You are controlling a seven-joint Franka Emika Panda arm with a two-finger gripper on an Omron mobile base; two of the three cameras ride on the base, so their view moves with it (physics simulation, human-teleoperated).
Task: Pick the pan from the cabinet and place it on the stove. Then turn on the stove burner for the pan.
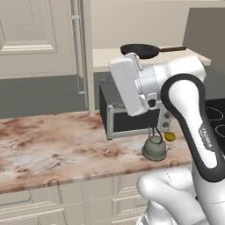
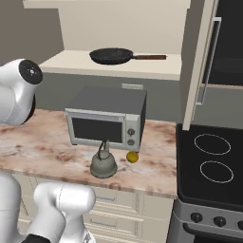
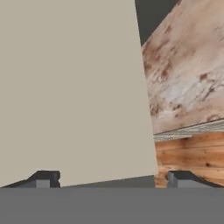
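The black pan [image 1: 140, 50] [image 2: 111, 56] lies on the beige shelf [image 2: 118, 67] of the cabinet [image 1: 83, 52], its brownish handle pointing right. The cabinet's doors hang open on either side of the shelf, one with a silver bar handle [image 2: 209, 61]. The black glass stove [image 2: 213, 161] [image 1: 216, 115] sits at the right end of the counter. My gripper [image 3: 113, 180] is open with nothing between its fingertips [image 3: 43, 179]; a flat cream panel [image 3: 74, 87] stands close in front of it. The white hand [image 1: 127, 83] hovers below and left of the pan.
Under the shelf, a grey microwave [image 2: 107, 118] [image 1: 132, 118] sits on the marbled counter [image 1: 52, 145]. In front of it stand a grey kettle [image 2: 103, 163] [image 1: 154, 148] and a small yellow fruit [image 2: 132, 157]. Stove knobs [image 2: 218, 220] line the stove's front edge.
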